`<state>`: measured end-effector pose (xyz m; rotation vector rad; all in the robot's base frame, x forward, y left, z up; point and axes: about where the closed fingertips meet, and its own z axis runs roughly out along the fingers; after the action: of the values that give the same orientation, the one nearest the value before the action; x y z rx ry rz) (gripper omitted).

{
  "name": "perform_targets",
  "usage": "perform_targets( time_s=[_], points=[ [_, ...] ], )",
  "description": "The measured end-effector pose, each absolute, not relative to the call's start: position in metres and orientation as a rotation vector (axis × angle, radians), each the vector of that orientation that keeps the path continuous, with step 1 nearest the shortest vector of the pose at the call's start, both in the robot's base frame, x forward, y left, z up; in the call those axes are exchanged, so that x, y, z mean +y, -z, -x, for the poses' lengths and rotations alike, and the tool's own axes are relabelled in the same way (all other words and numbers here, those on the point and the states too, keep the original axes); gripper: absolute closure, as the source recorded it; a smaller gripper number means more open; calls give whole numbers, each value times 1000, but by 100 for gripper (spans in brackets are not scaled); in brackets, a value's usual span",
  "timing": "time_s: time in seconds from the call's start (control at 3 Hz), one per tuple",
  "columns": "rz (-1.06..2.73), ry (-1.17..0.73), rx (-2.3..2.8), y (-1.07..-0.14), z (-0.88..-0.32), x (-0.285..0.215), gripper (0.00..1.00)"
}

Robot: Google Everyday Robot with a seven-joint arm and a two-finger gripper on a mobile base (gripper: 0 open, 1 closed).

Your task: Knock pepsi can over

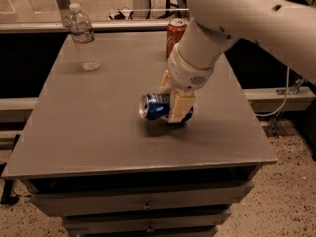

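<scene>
Now the gripper (177,111), jaws clamped on the sideways pepsi can (154,106), should release gently so it settles on the table (98,132).

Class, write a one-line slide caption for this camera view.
Gripper holding the dark blue aluminium pepsi can sideways over the grey table.

Water bottle (84,39) and Coca-Cola can (174,34) stand on table (94,132).
</scene>
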<state>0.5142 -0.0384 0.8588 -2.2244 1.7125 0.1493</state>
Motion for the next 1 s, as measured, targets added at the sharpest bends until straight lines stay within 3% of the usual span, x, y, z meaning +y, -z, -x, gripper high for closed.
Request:
perform_targets(
  time_s=[0.33, 1.0],
  points=[
    [2364, 59, 1699, -839, -519, -49, 100],
    [2420, 147, 1691, -835, -519, -53, 59]
  ],
)
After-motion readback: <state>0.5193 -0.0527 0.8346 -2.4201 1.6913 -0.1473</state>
